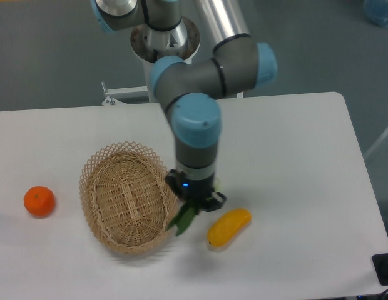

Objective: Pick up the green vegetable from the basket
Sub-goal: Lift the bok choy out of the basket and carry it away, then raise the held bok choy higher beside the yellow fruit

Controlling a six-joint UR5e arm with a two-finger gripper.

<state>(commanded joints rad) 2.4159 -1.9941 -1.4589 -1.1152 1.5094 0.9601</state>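
Gripper (195, 199) pinched the bok choy (183, 219), pointed dark leaves hanging past the looped rim of the oval wicker basket (126, 195), smooth yellow fruit (228, 227) beside.

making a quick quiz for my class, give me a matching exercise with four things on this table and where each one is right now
Things:
1. green vegetable
2. basket
3. orange
4. yellow fruit

Places or states:
A. far left of the table, alone
B. held in the end effector, leaves hanging over the basket's right rim
C. lying just right of the end effector
D. empty, left of the arm

Pairs: 1-B, 2-D, 3-A, 4-C
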